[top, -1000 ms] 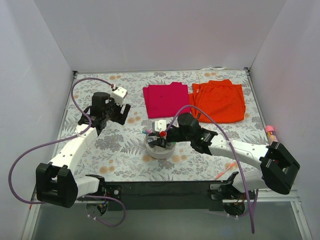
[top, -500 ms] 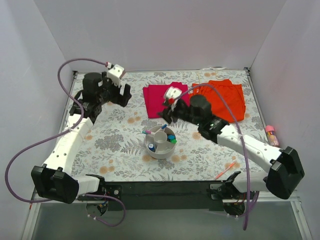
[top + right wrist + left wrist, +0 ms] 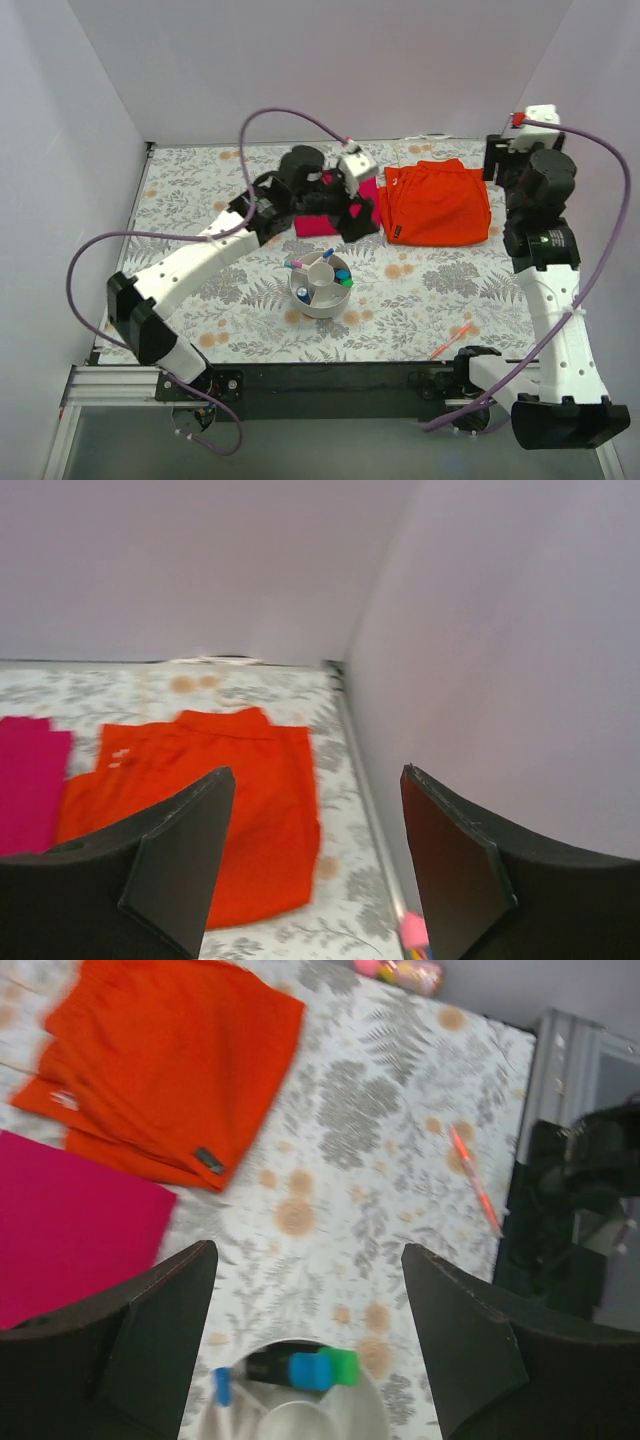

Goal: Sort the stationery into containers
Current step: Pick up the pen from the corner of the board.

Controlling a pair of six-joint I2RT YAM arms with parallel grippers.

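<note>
Floral tabletop (image 3: pixel 190 190); left arm (image 3: pixel 190 262) stretched centreward, right arm (image 3: pixel 555 300) upright, fingers (image 3: pixel 150 1340) spread.

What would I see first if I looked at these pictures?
The bright orange cloth and the magenta cloth beside it, at the back of the flowery table, jump out first. Next comes the round white organizer in the middle, with blue- and green-capped markers inside.
</note>
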